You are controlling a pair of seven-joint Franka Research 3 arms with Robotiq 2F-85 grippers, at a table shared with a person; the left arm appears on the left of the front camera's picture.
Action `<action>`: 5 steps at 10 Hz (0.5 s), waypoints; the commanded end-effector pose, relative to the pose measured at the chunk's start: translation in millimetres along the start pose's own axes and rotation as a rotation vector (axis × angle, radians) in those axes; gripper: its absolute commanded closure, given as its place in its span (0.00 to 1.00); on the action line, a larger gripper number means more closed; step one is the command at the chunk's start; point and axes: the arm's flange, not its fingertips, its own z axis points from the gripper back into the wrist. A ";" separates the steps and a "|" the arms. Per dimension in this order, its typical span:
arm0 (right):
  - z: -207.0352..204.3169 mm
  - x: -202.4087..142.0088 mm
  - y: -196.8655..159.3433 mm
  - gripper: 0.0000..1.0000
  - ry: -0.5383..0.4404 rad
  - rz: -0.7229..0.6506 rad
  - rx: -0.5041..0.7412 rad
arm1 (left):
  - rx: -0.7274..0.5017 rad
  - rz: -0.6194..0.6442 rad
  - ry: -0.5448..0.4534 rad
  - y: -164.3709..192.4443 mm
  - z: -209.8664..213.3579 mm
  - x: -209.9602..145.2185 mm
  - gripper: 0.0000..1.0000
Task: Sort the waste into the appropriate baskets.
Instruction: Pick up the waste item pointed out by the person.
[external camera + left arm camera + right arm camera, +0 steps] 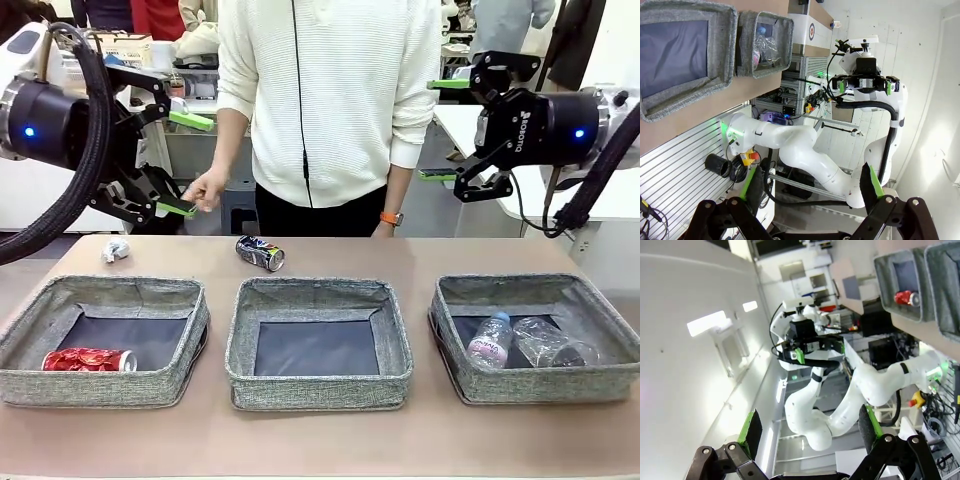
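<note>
Above the desk's left end: left hand (185, 165), fingers spread wide, holding nothing.
Above the right end: right hand (443, 130), likewise spread and empty.
Loose item one: dark blue soda can (260, 253), on its side on the desk (320, 440), just beyond the middle basket (320, 392). Likely light, thin-walled, slick and apt to roll; take it across the barrel at mid-length.
Loose item two: white paper wad (116, 250), on the desk behind the left basket (100, 388). Likely featherlight and soft; pinch it through the middle.
Binned: red soda can (88, 359) in the left basket; pink-labelled bottle (489, 340) and clear bottle (550, 345) in the right basket (545, 385).
Surface: flat, smooth, brown.
Room: person standing at the far edge, person's hand (205, 190) seemingly close to the left hand.
</note>
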 end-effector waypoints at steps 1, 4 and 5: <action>-2.8 0.4 2.2 0.00 -0.012 0.006 0.015 | 0.008 0.002 0.009 -1.2 1.2 -0.2 0.00; -2.8 0.4 2.2 0.00 -0.012 0.006 0.015 | 0.008 0.002 0.009 -1.2 1.2 -0.2 0.00; -2.8 0.4 2.2 0.00 -0.012 0.006 0.015 | 0.008 0.002 0.009 -1.2 1.2 -0.2 0.00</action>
